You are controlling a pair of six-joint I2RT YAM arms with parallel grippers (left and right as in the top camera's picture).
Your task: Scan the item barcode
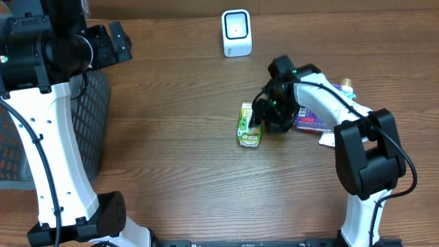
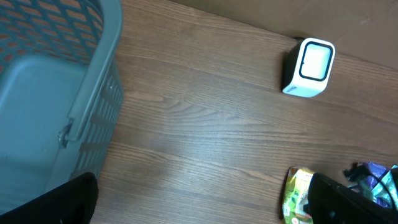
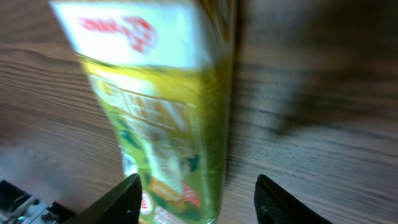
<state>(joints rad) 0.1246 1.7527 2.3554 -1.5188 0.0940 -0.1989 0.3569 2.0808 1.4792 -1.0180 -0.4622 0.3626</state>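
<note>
You are at the grab step. The green carton lies on the table near the middle, and the right jaws hang low over its 3 o'clock side. From the right wrist you see one finger on each side of it. A strip of bare table shows between the carton and the finger at 3 o'clock. So the right jaws are spread apart and squeeze nothing. The left jaws are spread wide too and hold nothing. They wait far off at 9 o'clock, above the basket.

Next, I think you need to close the right jaws on the carton's long sides and lift it. Then carry it towards 12 o'clock, where the white scanner stands. The barcode must face the scanner's bright window. No barcode shows on any side you can see now, so my guess is that it sits on a hidden side and you will have to turn the carton.

The carton's white end has red letters, but they are too blurry to read. Its green side has a picture and small words, also blurry. A purple packet lies at 3 o'clock from the carton, partly hidden by the right arm, and its print is too small to read
</note>
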